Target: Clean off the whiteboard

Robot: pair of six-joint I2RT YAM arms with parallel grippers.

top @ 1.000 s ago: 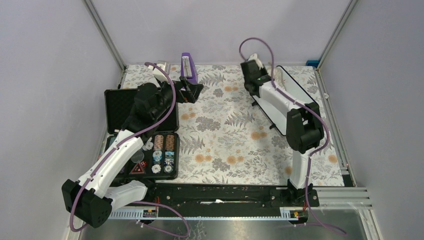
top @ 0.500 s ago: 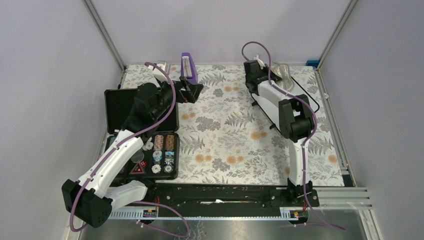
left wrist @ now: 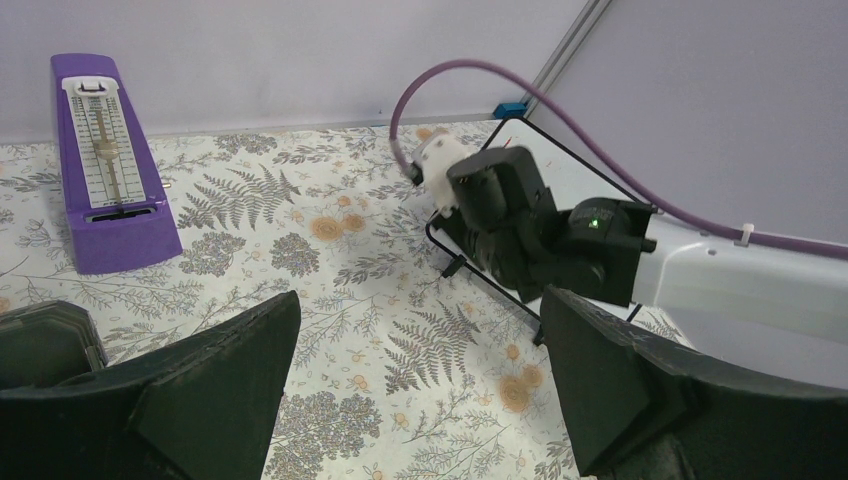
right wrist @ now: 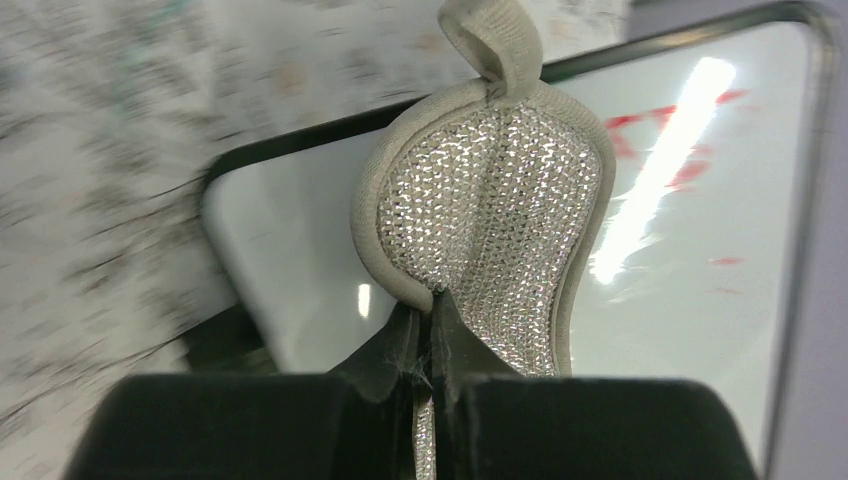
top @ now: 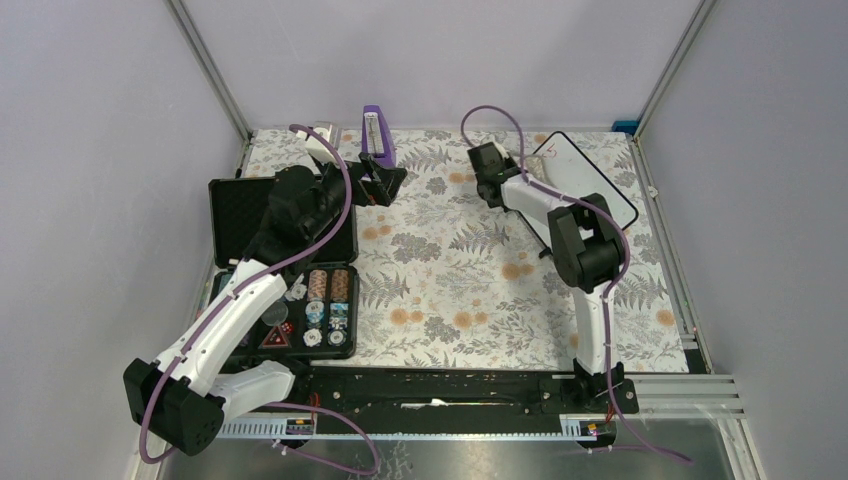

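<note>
The whiteboard [top: 580, 172] lies at the table's far right, white with a thin black frame; it also shows in the right wrist view [right wrist: 700, 250] with faint red marks near its top right, and in the left wrist view [left wrist: 560, 165]. My right gripper [right wrist: 428, 310] is shut on the silvery oval pad [right wrist: 495, 210], which rests over the board's left part. In the top view the right gripper [top: 490, 165] sits at the board's left edge. My left gripper [left wrist: 420, 390] is open and empty above the floral cloth, near the purple metronome [top: 376, 138].
A purple metronome [left wrist: 105, 160] stands at the back centre. An open black case of poker chips [top: 300, 280] lies at the left. The floral cloth [top: 460, 270] covers the table. Metal posts and grey walls bound the space.
</note>
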